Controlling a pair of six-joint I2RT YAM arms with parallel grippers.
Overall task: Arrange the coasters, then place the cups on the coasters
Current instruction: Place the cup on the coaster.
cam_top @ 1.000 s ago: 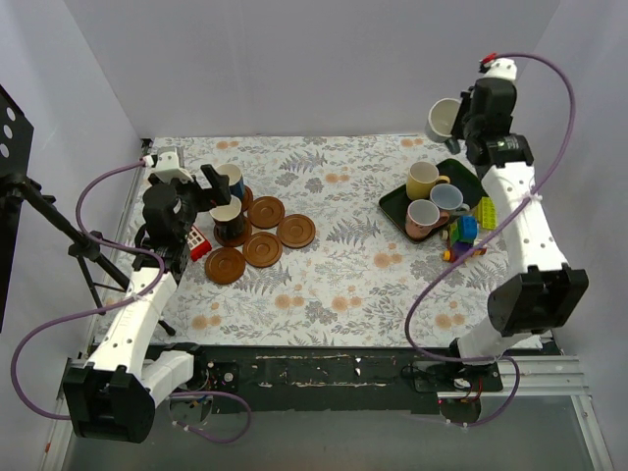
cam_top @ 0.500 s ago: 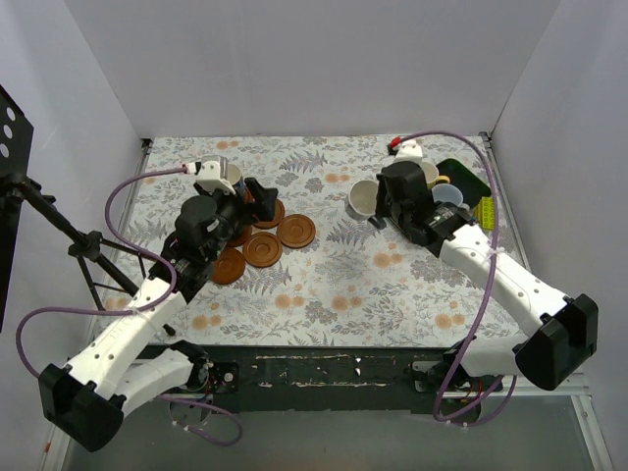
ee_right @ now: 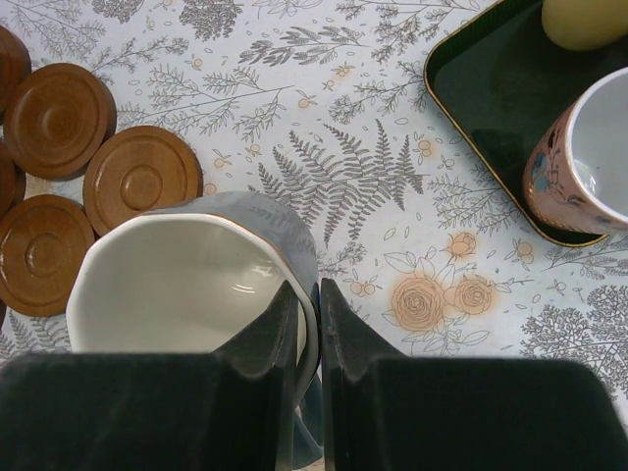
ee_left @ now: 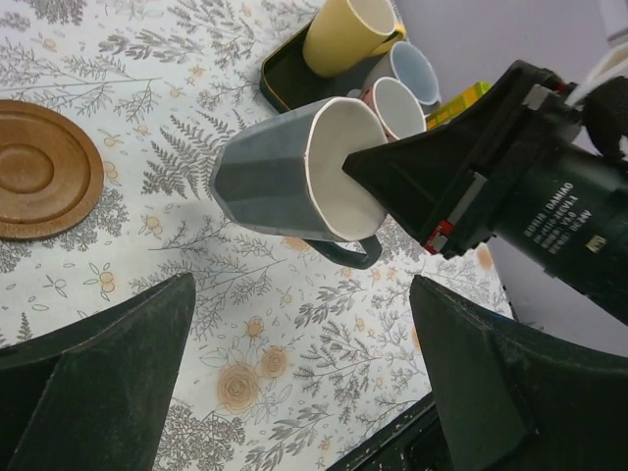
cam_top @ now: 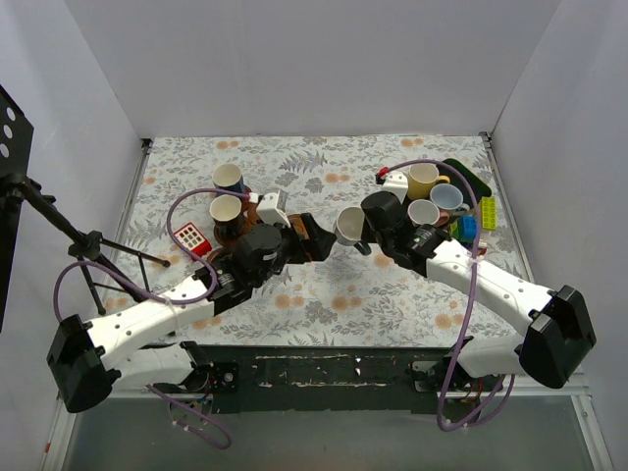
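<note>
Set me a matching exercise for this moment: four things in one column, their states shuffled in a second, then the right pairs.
1. grey faceted ceramic mug
2. yellow ceramic mug
3. left gripper
4. round reddish-brown coaster in the left wrist view

A. open, holding nothing
B. lying bare on the floral cloth
C. pinched at its rim by the right gripper, tilted in the air
D. in the dark green tray

Pairs: 1-C; 2-D; 3-A; 4-B
</note>
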